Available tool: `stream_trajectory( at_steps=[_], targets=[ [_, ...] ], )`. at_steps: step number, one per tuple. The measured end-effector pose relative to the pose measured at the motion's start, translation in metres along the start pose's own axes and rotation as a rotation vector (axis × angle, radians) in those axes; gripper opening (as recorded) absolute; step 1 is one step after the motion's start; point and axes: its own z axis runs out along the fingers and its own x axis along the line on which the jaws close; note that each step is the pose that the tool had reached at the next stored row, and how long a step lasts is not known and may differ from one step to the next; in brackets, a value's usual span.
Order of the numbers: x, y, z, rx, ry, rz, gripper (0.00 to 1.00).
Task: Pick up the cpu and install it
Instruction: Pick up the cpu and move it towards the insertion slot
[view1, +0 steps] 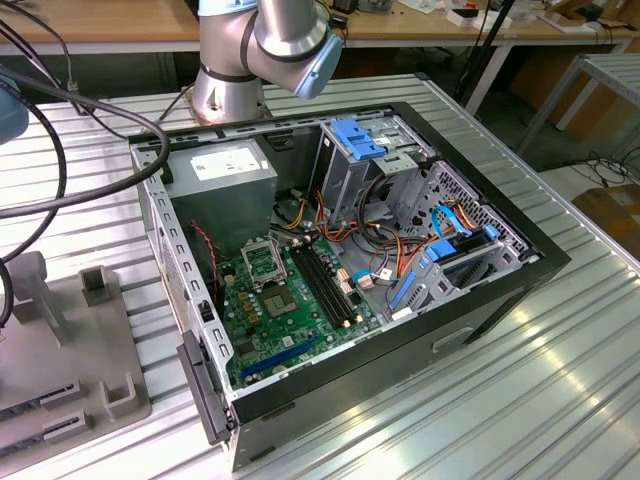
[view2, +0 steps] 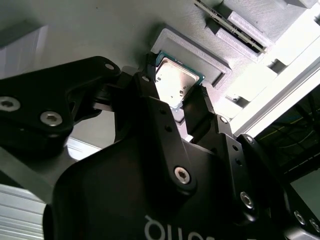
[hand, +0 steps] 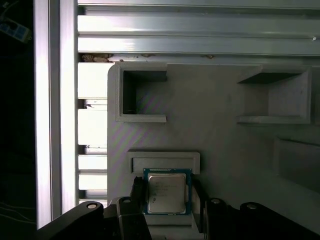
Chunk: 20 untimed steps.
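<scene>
The cpu (hand: 166, 192) is a small square chip with a silver top and green edges. It lies flat in a shallow recess of a grey holder plate (hand: 215, 125). My gripper (hand: 167, 196) hangs straight over it, one black finger (hand: 137, 194) against each side of the chip. The second wrist view shows the same cpu (view2: 172, 80) between the gripper (view2: 173, 89) tips, still seated in its raised grey frame. In the exterior view the open computer case (view1: 500, 290) lies on the table, its metal-framed socket (view1: 262, 262) on the green board.
The grey holder plate (view1: 60, 340) with its upright blocks sits at the exterior view's left of the case. Inside the case are a grey power-supply box (view1: 225, 170), black memory slots (view1: 325, 285) and loose cables (view1: 385, 250). The arm's base (view1: 230, 70) stands behind the case.
</scene>
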Motion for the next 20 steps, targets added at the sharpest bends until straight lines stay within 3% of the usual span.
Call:
stream_trajectory(
  at_steps=[13,20],
  targets=[
    [0.0002,0.0002,-0.0169,0.0002,0.0007,0.000,0.47],
    [0.0002,0.0001,-0.0172,0.0002,0.0008,0.000,0.47]
  ],
)
